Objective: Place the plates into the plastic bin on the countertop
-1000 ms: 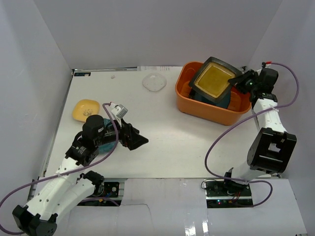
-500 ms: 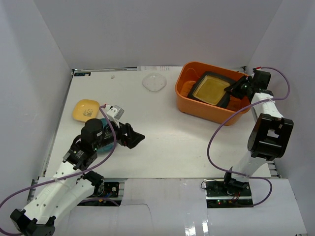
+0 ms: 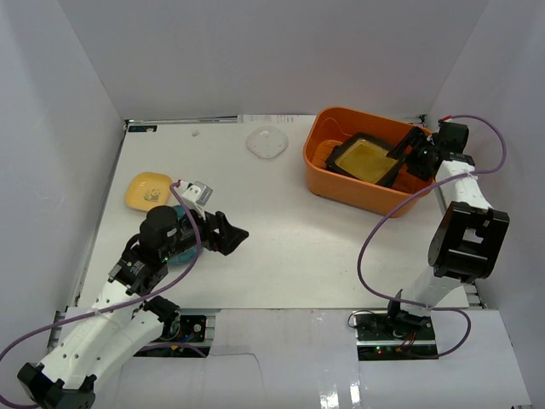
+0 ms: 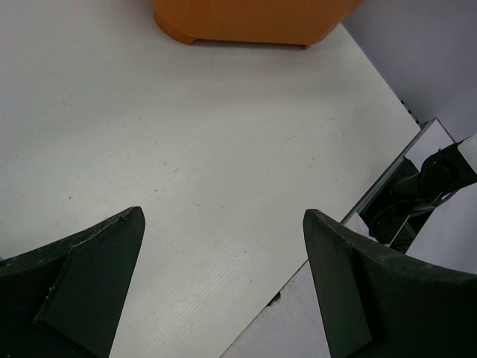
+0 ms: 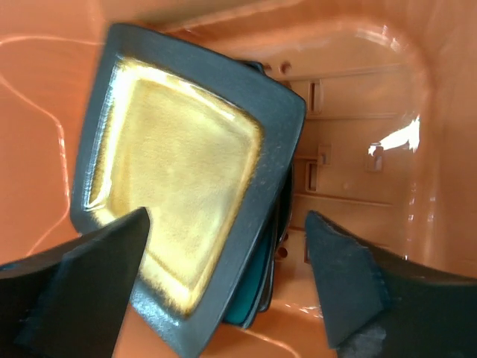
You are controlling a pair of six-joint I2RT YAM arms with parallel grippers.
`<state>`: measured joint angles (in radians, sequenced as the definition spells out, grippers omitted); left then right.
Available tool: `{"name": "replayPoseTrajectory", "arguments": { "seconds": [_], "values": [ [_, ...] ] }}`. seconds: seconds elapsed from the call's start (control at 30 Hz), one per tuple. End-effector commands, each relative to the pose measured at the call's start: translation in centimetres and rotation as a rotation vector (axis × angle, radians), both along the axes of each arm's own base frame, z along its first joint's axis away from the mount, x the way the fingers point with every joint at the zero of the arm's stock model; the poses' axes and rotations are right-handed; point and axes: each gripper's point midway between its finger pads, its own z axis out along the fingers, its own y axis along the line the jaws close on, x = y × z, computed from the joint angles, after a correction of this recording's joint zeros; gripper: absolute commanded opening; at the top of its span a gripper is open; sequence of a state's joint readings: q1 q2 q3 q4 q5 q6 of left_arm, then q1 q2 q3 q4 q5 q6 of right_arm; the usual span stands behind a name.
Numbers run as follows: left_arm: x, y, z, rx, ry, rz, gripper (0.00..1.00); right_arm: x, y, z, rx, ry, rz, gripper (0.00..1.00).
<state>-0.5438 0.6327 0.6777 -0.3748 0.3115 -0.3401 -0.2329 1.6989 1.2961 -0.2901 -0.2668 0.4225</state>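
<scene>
The right gripper (image 5: 227,220) hangs spread inside the bin (image 3: 341,189), gripping nothing. Below it the amber plate (image 5: 175,201) lies on a stack with a teal plate (image 5: 250,309) in it, so more than two are in. On the desk (image 3: 289,247) sit one yellow plate (image 3: 146,191) and a second teal plate (image 3: 177,253), half hidden under the left arm. Both lie behind the spread left gripper (image 3: 230,237), which is the nearer one.

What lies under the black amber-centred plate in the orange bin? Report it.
The edge of a teal plate pokes out beneath the black plate, inside the orange bin. The teal plate's shape and anything else stacked below are mostly covered.
</scene>
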Motion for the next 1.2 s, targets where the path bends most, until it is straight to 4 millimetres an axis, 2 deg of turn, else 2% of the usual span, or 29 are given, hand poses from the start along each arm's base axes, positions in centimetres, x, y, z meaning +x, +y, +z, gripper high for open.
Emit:
{"name": "replayPoseTrajectory", "arguments": {
  "seconds": [0.0, 0.03, 0.07, 0.13, 0.17, 0.2, 0.23, 0.27, 0.3, 0.33, 0.37, 0.4, 0.43, 0.47, 0.5, 0.53, 0.57, 0.6, 0.63, 0.7, 0.73, 0.77, 0.8, 0.83, 0.9, 0.93, 1.0, 1.03, 1.17],
  "values": [
    [0.2, 0.6, 0.1, 0.009, -0.015, 0.036, 0.98, 0.4, -0.1, 7.4, -0.102, -0.192, -0.003, 0.93],
    [0.3, 0.7, 0.2, 0.008, -0.018, 0.044, 0.98, 0.2, -0.1, 8.3, -0.129, -0.212, -0.016, 0.95],
    [0.4, 0.8, 0.4, 0.006, -0.023, 0.053, 0.98, -0.4, 0.2, 10.4, -0.150, -0.259, -0.019, 0.98],
    [0.9, 1.1, 1.1, -0.001, -0.035, 0.085, 0.98, -1.3, 2.2, 11.5, -0.164, -0.295, 0.012, 0.97],
    [1.0, 1.2, 1.5, -0.006, -0.044, 0.098, 0.98, -2.2, 3.2, 13.4, -0.171, -0.352, 0.026, 0.97],
    [1.3, 1.6, 2.3, -0.012, -0.061, 0.127, 0.98, -2.8, 5.7, 13.7, -0.166, -0.371, 0.073, 0.97],
    [1.5, 1.9, 2.9, -0.018, -0.075, 0.147, 0.98, -3.5, 7.1, 14.1, -0.169, -0.394, 0.089, 0.97],
    [1.6, 2.3, 3.4, -0.021, -0.087, 0.171, 0.98, -5.1, 9.2, 13.6, -0.140, -0.406, 0.119, 0.98],
    [2.1, 3.1, 4.3, -0.026, -0.112, 0.227, 0.98, -6.0, 13.6, 14.1, -0.105, -0.465, 0.210, 1.00],
    [2.2, 3.6, 5.7, -0.045, -0.137, 0.254, 0.98, -7.1, 15.7, 14.3, -0.081, -0.495, 0.239, 1.00],
    [2.4, 4.1, 6.5, -0.057, -0.154, 0.284, 0.98, -8.3, 17.9, 11.6, -0.040, -0.452, 0.266, 0.96],
    [2.3, 4.4, 7.6, -0.078, -0.176, 0.302, 0.98, -10.0, 22.9, 11.9, 0.013, -0.501, 0.370, 0.92],
    [2.7, 5.6, 9.2, -0.099, -0.204, 0.372, 0.98, -10.8, 24.7, 9.1, 0.014, -0.454, 0.385, 0.89],
    [2.6, 5.9, 10.0, -0.114, -0.218, 0.391, 0.98, -11.6, 27.0, 8.2, 0.043, -0.445, 0.421, 0.86],
    [2.4, 6.4, 11.0, -0.135, -0.237, 0.408, 0.98, -13.5, 31.1, 8.4, 0.103, -0.461, 0.497, 0.80],
    [2.4, 6.8, 11.7, -0.147, -0.251, 0.427, 0.98, -14.4, 33.3, 7.6, 0.117, -0.445, 0.536, 0.79],
    [2.2, 7.1, 12.7, -0.164, -0.269, 0.440, 0.98, -16.1, 37.3, 5.9, 0.126, -0.408, 0.623, 0.79],
    [2.1, 7.4, 13.0, -0.170, -0.275, 0.449, 0.98, -16.7, 39.1, 5.3, 0.140, -0.397, 0.648, 0.78],
    [2.1, 7.8, 13.3, -0.175, -0.285, 0.469, 0.98, -17.0, 41.4, 2.9, 0.145, -0.355, 0.682, 0.78],
    [2.0, 8.3, 13.1, -0.167, -0.290, 0.487, 0.98, -19.0, 45.5, 2.4, 0.240, -0.315, 0.755, 0.78],
    [1.9, 8.5, 12.7, -0.156, -0.283, 0.493, 0.98, -19.1, 47.2, 0.2, 0.258, -0.291, 0.770, 0.77],
    [2.1, 8.7, 12.1, -0.144, -0.275, 0.507, 0.98, -20.2, 49.4, 0.7, 0.324, -0.271, 0.814, 0.77],
    [2.1, 8.8, 11.7, -0.134, -0.265, 0.512, 0.98, -20.4, 50.5, 0.1, 0.335, -0.261, 0.843, 0.76],
    [2.1, 8.8, 11.1, -0.123, -0.250, 0.515, 0.98, -20.6, 51.9, -2.2, 0.361, -0.213, 0.845, 0.74],
    [1.8, 8.6, 10.3, -0.118, -0.235, 0.497, 0.98, -21.4, 54.2, -2.6, 0.419, -0.196, 0.876, 0.72],
    [1.7, 8.6, 10.1, -0.115, -0.232, 0.491, 0.98, -21.7, 54.9, -5.0, 0.438, -0.131, 0.865, 0.71],
    [1.4, 8.4, 9.8, -0.117, -0.227, 0.478, 0.98, -22.2, 56.4, -5.5, 0.495, -0.116, 0.874, 0.69],
    [1.3, 8.5, 9.5, -0.114, -0.221, 0.478, 0.98, -22.3, 57.4, -6.7, 0.522, -0.076, 0.863, 0.68],
    [1.5, 8.6, 9.0, -0.102, -0.218, 0.489, 0.98, -21.9, 59.3, -8.6, 0.568, -0.025, 0.821, 0.66]
  ]
}}
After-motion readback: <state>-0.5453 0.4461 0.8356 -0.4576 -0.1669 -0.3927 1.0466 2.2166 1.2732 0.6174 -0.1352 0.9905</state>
